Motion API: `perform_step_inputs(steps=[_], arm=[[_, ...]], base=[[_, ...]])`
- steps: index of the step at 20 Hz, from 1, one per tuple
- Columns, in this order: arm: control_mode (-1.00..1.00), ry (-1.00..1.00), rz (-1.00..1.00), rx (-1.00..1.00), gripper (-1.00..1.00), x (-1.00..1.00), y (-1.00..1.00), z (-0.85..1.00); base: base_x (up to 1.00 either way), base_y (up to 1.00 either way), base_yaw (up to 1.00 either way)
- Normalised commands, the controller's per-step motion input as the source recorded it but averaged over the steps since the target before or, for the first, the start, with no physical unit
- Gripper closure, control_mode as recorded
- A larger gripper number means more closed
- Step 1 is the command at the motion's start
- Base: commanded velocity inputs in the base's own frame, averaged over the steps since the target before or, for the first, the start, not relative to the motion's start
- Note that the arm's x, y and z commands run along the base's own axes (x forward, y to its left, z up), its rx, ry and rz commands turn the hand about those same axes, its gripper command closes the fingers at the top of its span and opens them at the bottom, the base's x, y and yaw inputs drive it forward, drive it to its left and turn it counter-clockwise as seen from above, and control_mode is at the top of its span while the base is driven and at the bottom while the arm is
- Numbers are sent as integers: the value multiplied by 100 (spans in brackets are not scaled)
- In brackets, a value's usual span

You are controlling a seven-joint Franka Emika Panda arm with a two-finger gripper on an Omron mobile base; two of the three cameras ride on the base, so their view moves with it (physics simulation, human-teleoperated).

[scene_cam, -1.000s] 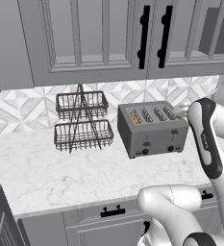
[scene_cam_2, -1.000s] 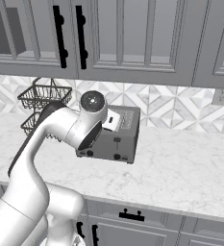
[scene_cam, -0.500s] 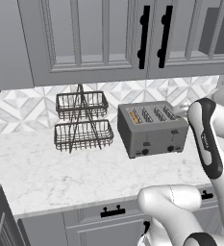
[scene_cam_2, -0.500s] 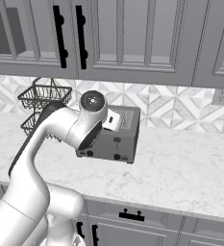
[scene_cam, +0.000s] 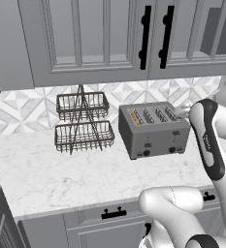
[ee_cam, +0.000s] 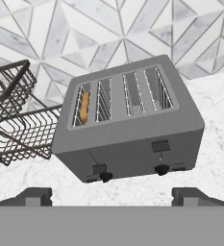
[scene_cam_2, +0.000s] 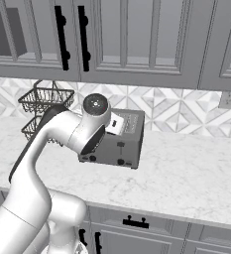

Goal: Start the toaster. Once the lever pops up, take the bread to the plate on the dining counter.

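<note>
The grey four-slot toaster point(ee_cam: 132, 129) stands on the marble counter point(scene_cam: 61, 174) against the tiled wall. The bread point(ee_cam: 84, 108), a golden slice, sits down in the leftmost slot, and shows as an orange edge point(scene_cam: 135, 116) in the left base view. On the front face, the left lever point(ee_cam: 99, 168) sits lower than the right lever point(ee_cam: 160, 145). My gripper point(ee_cam: 112, 196) hangs open in front of and above the toaster, with nothing between its fingertips point(ee_cam: 36, 194). In the right base view my arm covers part of the toaster point(scene_cam_2: 124, 149). The plate and the dining counter are out of view.
A two-tier wire basket rack point(scene_cam: 83, 121) stands just left of the toaster, also in the hand view point(ee_cam: 12, 120). Grey wall cabinets with dark handles point(scene_cam: 144, 36) hang above. A wall socket point(scene_cam_2: 227, 99) is at the far right.
</note>
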Motion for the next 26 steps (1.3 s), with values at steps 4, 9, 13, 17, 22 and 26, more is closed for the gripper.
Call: perform_step_inputs(steps=[4,9,13,17,22,26], arm=[[-100,0,0,0,-100,0,0,0],[-100,0,0,0,-100,0,0,0],[-100,0,0,0,-100,0,0,0],[-100,0,0,0,-100,0,0,0],[-100,0,0,0,-100,0,0,0],[-100,0,0,0,-100,0,0,0]], base=[[0,0,0],[0,0,0],[0,0,0],[0,0,0],[0,0,0],[0,0,0]])
